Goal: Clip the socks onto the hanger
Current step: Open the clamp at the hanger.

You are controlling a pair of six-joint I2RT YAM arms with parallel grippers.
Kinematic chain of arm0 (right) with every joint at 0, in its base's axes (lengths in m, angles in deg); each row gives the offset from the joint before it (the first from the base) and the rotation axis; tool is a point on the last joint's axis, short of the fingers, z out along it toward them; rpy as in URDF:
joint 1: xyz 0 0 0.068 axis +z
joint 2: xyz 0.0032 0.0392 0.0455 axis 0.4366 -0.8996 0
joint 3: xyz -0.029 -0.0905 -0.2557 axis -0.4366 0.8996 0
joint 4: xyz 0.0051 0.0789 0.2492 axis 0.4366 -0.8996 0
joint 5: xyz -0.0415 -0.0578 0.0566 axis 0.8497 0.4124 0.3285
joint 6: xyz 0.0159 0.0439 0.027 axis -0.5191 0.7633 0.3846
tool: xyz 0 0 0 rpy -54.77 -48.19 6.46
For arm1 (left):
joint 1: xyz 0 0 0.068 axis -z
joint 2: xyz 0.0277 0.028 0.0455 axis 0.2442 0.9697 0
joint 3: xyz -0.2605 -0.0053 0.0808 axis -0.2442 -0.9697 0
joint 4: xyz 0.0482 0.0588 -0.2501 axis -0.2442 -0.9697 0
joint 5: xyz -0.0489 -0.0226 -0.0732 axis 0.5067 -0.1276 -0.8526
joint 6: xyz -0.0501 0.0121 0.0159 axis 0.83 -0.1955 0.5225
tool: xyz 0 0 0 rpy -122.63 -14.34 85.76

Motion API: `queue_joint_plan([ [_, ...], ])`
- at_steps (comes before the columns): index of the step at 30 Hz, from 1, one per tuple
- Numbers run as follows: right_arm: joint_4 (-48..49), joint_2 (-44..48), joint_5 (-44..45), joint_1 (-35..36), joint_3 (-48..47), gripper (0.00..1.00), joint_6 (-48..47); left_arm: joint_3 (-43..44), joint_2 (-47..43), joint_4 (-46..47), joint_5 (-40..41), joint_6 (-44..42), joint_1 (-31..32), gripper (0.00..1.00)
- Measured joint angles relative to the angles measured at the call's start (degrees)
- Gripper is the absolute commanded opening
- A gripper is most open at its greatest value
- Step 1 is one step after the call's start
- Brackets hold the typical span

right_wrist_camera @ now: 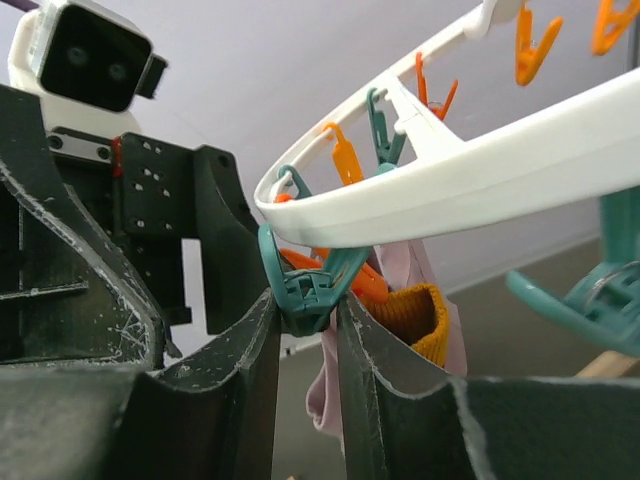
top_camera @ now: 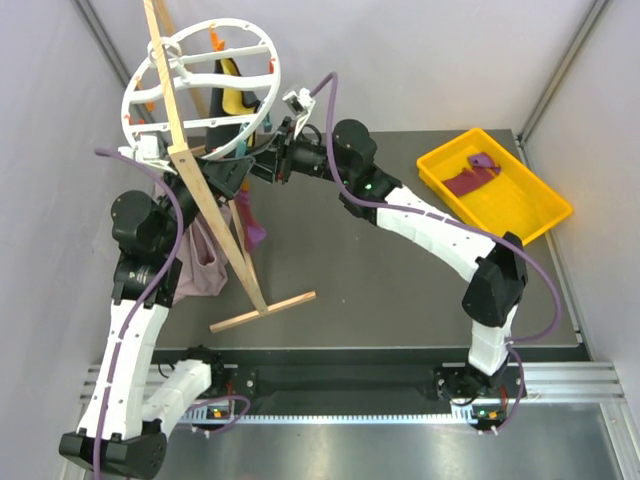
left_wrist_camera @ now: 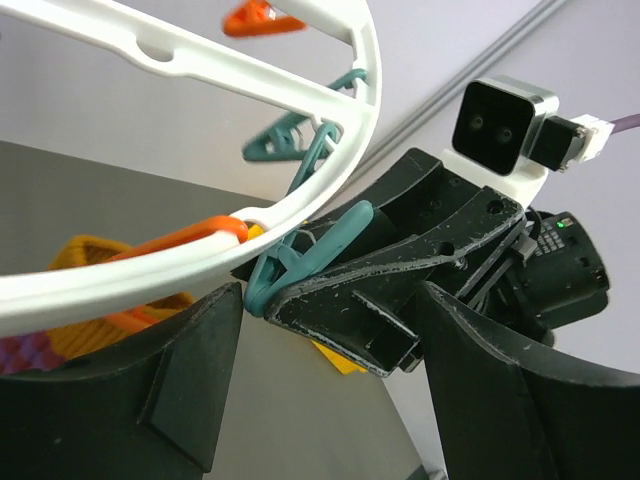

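Note:
The white round hanger (top_camera: 200, 85) hangs tilted on the wooden stand, with orange and teal clips on its rim. My right gripper (top_camera: 265, 158) reaches its lower rim. In the right wrist view it (right_wrist_camera: 306, 300) is shut on a teal clip (right_wrist_camera: 312, 282) under the rim (right_wrist_camera: 480, 175). My left gripper (top_camera: 228, 175) is open just beside it; in the left wrist view its fingers (left_wrist_camera: 180, 380) stand wide apart below the same clip (left_wrist_camera: 300, 265). One magenta sock (top_camera: 250, 215) hangs below the grippers. Another sock (top_camera: 470, 175) lies in the yellow tray.
The wooden stand (top_camera: 215, 215) leans across the left of the table, its foot (top_camera: 262, 312) at the front. A pale mauve cloth (top_camera: 200, 262) hangs beside my left arm. A yellow-and-black garment (top_camera: 236, 92) hangs behind the hanger. The yellow tray (top_camera: 525, 205) stands at the right.

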Motion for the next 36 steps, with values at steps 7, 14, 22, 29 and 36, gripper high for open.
queue_joint_plan([
  [7,-15.87,0.0,-1.66,-0.66,-10.32,0.03,-5.01,0.09,-1.16,-1.62,1.55,-0.46,-0.04,0.8],
  [14,-27.47,-0.04,-5.95,-2.43,-17.57,0.0,-6.43,0.09,-1.16,-1.49,1.77,0.07,-0.04,0.82],
  [22,-33.35,-0.42,-10.4,-2.62,-17.84,0.0,-6.32,-2.91,-0.98,7.96,0.63,6.78,-0.04,0.86],
  [29,-33.38,-0.42,-12.5,-2.78,-17.84,0.0,-5.29,-3.17,0.66,9.31,0.57,11.43,-0.04,0.84],
  [36,-32.3,-0.42,-13.75,-2.86,-17.79,0.0,-3.56,-4.57,0.92,13.29,0.87,16.81,-0.04,0.7],
])
